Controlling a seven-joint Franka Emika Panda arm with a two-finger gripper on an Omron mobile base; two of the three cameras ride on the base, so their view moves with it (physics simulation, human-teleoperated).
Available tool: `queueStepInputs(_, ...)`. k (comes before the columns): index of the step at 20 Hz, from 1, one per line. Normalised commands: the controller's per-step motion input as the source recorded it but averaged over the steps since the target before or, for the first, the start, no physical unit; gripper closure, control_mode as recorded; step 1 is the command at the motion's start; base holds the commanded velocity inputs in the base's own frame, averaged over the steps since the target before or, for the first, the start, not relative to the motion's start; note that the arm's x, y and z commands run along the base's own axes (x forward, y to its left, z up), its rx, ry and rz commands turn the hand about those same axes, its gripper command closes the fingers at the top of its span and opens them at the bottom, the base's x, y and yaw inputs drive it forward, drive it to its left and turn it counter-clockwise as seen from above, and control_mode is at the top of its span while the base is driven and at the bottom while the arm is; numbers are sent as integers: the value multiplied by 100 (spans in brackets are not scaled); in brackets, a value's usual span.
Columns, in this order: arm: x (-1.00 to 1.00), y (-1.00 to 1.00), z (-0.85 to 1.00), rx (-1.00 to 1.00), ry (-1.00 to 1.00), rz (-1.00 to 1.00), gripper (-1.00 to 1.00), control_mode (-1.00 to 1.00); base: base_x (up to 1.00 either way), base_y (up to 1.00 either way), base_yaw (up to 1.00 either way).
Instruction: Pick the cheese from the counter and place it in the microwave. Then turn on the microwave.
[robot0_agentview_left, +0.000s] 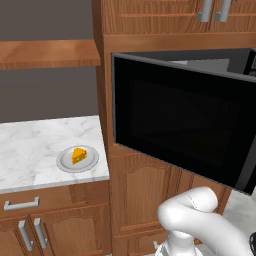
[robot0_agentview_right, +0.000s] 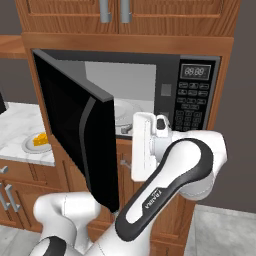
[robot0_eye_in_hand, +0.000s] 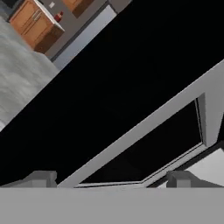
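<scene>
Cheese (robot0_agentview_left: 78, 155), an orange-yellow wedge with holes, is seen lying on a round grey plate (robot0_agentview_left: 64, 163) on the white marble desk (robot0_agentview_left: 30, 150), near the desk's right end, just left of the tall wooden cabinet (robot0_agentview_left: 137, 187). The microwave (robot0_agentview_right: 197, 95) is built into that cabinet, and its dark glass door (robot0_agentview_right: 75, 125) is swung wide open to the left, so that the light grey inside (robot0_agentview_right: 125, 82) is shown. The white arm (robot0_agentview_right: 170, 175) is raised in front of the microwave opening. In the hand view the pincer (robot0_eye_in_hand: 110, 178) is seen with its two grey tips set wide apart, nothing being held between them, close against the black door.
</scene>
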Motion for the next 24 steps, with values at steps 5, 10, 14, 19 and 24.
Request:
queueStepInputs(5,-38,15,0,-3,-12,0,-100,-100,0,0,0)
queueStepInputs(10,-33,25,0,-4,-11,0,-100,-100,0,0,0)
queueStepInputs(14,-30,26,0,-3,-9,0,-100,-100,0,0,0)
queueStepInputs(19,-32,28,0,-3,-10,0,-100,-100,0,0,0)
queueStepInputs(24,-35,31,0,-3,-10,0,-100,-100,0,0,0)
